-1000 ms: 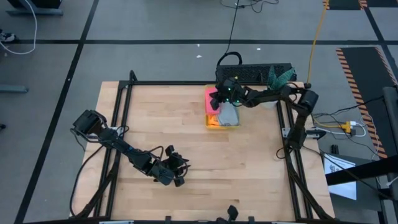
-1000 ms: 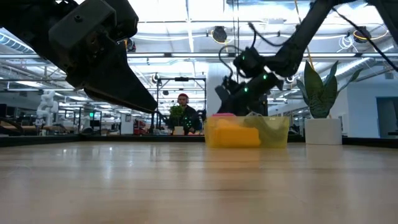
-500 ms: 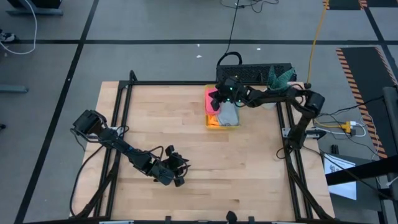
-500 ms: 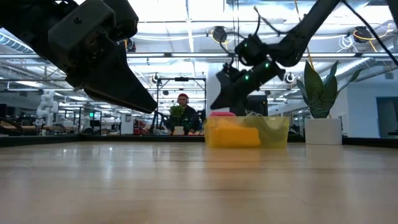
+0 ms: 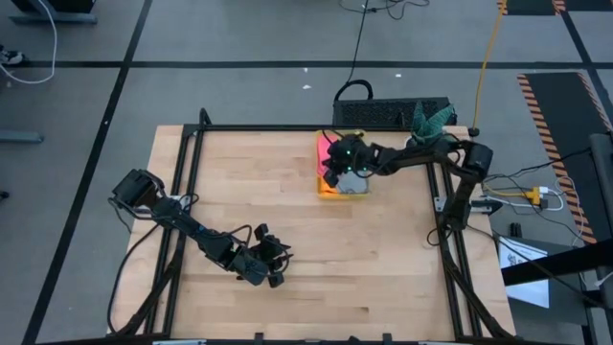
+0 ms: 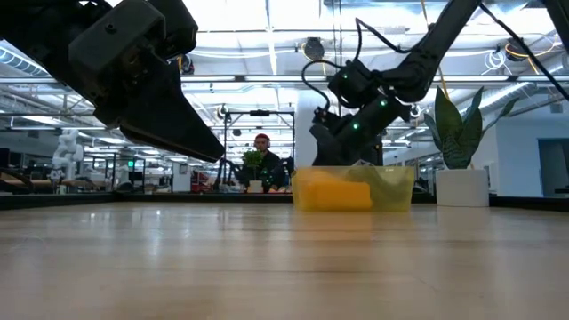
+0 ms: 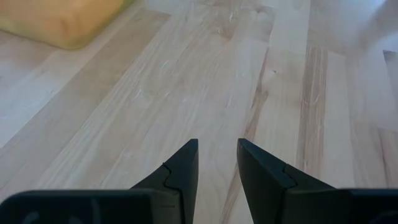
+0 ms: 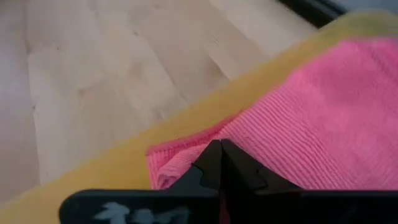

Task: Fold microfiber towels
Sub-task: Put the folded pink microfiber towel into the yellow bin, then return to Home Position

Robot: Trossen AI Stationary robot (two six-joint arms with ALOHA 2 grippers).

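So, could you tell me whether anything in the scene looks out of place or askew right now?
Nothing stands out. The towels sit piled in the yellow bin at the table's far edge, the pink towel on top. The right gripper is over it, fingers shut. The left gripper waits over bare wood, fingers apart. The plant stands upright.

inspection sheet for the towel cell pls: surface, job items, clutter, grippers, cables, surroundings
Surface: wooden table, bare apart from the bin and the potted plant at its far edge.
Job's things: pink towel and others, folded or not cannot be told, in the yellow bin; none laid out on the table.
Clutter: plant in a white pot at the far right corner.
Grippers: right gripper shut, tips at the pink towel in the bin; left gripper part open, empty, over the near left of the table.
Cables: orange cable and black cable on the floor beyond the table.
Surroundings: a person far behind the table.
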